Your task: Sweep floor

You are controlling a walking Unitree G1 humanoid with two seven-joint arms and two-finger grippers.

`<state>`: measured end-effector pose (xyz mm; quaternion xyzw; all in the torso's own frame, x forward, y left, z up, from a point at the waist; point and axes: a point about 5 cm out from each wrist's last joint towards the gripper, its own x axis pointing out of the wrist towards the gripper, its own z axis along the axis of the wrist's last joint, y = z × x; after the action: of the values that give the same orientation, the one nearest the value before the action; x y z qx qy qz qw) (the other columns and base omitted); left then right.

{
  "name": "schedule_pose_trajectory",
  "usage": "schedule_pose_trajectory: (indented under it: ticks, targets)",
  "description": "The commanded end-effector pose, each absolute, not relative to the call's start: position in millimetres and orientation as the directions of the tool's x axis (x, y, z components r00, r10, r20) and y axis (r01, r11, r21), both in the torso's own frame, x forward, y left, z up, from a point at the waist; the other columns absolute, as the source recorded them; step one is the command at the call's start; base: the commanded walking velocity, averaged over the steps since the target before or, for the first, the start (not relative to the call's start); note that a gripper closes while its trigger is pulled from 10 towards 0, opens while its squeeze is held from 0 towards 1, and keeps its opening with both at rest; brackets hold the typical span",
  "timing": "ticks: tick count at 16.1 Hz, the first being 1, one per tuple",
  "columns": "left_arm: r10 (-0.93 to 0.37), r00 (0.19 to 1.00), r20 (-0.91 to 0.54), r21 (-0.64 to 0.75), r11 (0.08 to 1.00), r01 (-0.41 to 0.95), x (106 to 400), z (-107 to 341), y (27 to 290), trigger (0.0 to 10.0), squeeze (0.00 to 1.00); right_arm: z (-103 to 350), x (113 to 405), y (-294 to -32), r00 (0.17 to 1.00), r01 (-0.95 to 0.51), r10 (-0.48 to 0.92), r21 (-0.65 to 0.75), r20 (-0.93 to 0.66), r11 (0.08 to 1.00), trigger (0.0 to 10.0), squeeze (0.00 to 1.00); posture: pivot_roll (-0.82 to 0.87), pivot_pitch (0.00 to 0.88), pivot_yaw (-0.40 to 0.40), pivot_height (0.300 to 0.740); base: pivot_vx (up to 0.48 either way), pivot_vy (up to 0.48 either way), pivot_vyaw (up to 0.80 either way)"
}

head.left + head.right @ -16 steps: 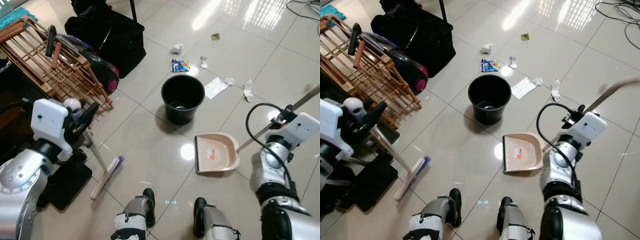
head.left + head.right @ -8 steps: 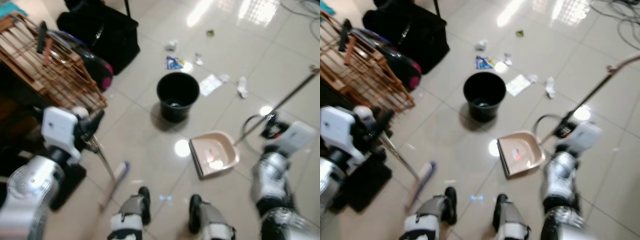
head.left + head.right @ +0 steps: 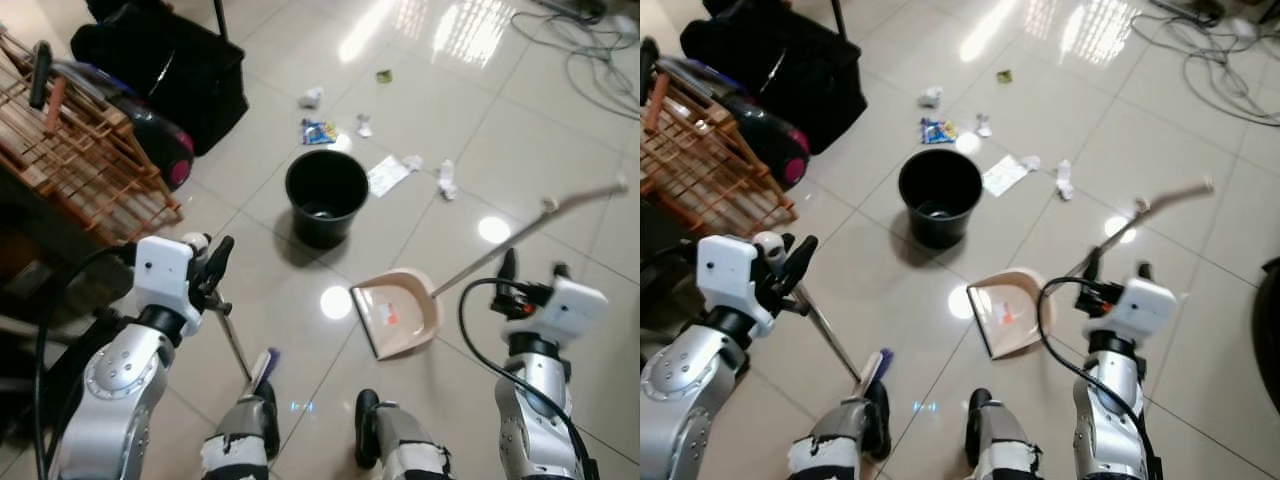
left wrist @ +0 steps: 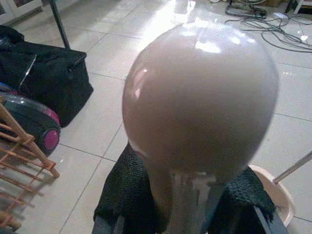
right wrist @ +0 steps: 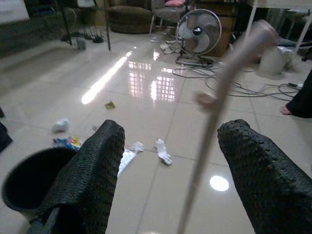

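Head views: the right pincer (image 3: pixel 528 268) has let go of the dustpan (image 3: pixel 398 312) handle – fingers spread, handle leaning free – near the bucket (image 3: pixel 325 195). Left wrist view: the left pincer (image 4: pixel 187 195) pinches the broom (image 3: pixel 236 345) – sweeping toward litter (image 3: pixel 384 176) beyond the bucket looks stalled.

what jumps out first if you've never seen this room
A black bucket stands mid-floor with scraps of litter scattered just beyond it. Nearer the robot's feet lies a beige dustpan, its long handle slanting up past the open right gripper. The left gripper is shut on a broom angled down to the tiles.
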<state>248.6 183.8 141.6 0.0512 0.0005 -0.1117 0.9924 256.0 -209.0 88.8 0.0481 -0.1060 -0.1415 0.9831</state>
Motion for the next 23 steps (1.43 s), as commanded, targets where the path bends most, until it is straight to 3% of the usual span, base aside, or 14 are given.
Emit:
schedule_pose_trajectory:
  ticks: [1,3,4,5,11,17,20,23]
  targets:
    - [-0.209,0.977,-0.040,0.075,0.975,0.211,249.7,131.9,182.9,10.0,0.00,80.4,247.5,-206.7,0.975,0.177,-0.189,0.108,0.113,0.978,10.0,0.00,0.00,0.224,-0.048,0.740,0.000,0.000,0.00]
    - [-0.206,0.978,-0.041,0.082,0.975,0.208,251.5,131.2,181.6,10.0,0.00,77.2,243.7,-202.2,0.990,0.114,-0.121,0.098,0.068,0.989,10.0,0.00,0.01,0.217,-0.045,0.740,0.000,0.000,0.00]
    - [-0.209,0.978,-0.029,0.106,0.972,0.211,253.7,134.4,177.0,10.0,0.00,78.3,236.5,-197.5,0.997,0.056,-0.052,-0.061,0.057,0.997,10.0,0.00,0.01,0.200,-0.034,0.740,0.000,0.000,0.00]
    - [-0.209,0.977,-0.028,0.105,0.972,0.211,254.2,135.0,176.1,10.0,0.00,78.5,234.8,-196.4,0.997,0.048,-0.044,-0.076,0.059,0.996,10.0,0.00,0.01,0.194,-0.032,0.740,0.000,-0.247,0.00]
    - [-0.217,0.976,-0.020,0.092,0.972,0.218,252.8,129.1,164.6,10.0,0.00,84.5,226.6,-188.7,0.999,0.044,-0.042,-0.054,0.033,0.998,10.0,0.00,0.00,0.174,-0.029,0.740,0.000,-0.460,0.54]
    - [-0.236,0.972,-0.009,0.091,0.968,0.236,256.3,129.2,160.0,10.0,0.00,87.1,222.1,-184.0,0.999,0.044,-0.043,-0.019,0.013,0.999,10.0,0.00,-0.02,0.151,-0.016,0.740,0.000,-0.480,0.00]
    - [-0.255,0.966,-0.040,0.029,0.966,0.257,260.2,129.1,160.0,10.0,0.00,84.5,217.0,-181.1,0.999,0.044,-0.044,-0.009,0.003,0.999,10.0,0.00,-0.02,0.147,-0.004,0.740,0.000,0.320,0.00]
    - [-0.267,0.964,-0.010,0.058,0.962,0.267,266.3,132.7,160.1,10.0,0.00,82.2,213.2,-179.8,0.998,0.061,-0.061,0.004,-0.012,0.998,10.0,0.00,-0.02,0.138,0.009,0.740,0.000,0.276,0.00]
